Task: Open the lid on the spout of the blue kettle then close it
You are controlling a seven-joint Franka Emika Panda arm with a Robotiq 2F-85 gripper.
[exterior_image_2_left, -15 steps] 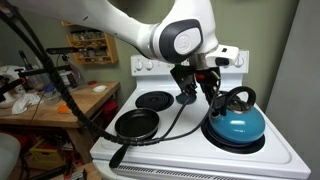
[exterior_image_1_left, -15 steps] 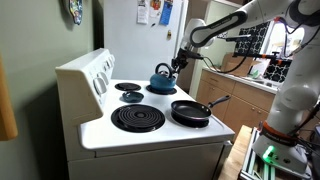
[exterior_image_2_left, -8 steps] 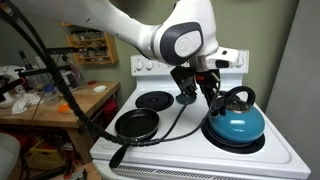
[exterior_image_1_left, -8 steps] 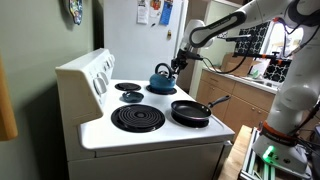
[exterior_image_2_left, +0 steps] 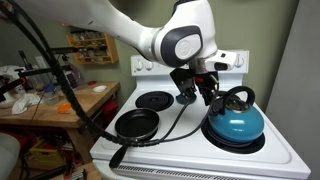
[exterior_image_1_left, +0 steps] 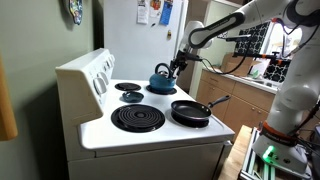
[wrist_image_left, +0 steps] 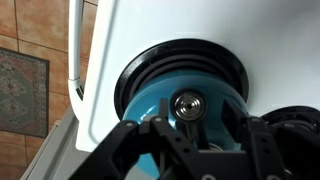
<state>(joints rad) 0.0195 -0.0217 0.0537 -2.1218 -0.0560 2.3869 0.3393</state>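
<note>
Hovering right of the frying pan [exterior_image_2_left: 135,123], the pincer [exterior_image_2_left: 197,93] hangs spread apart, gripping nothing, close beside the spout [exterior_image_2_left: 211,112] of the blue kettle [exterior_image_2_left: 236,127] near the bench's [exterior_image_2_left: 180,150] right front corner, seemingly poised to flip the lid, which is plain to see.

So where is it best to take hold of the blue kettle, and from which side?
Probably the dark arched handle on top of the blue kettle, coming from above and closing across the arch. It stands upright and free, while the body below is round and wide, a poor hold.
</note>
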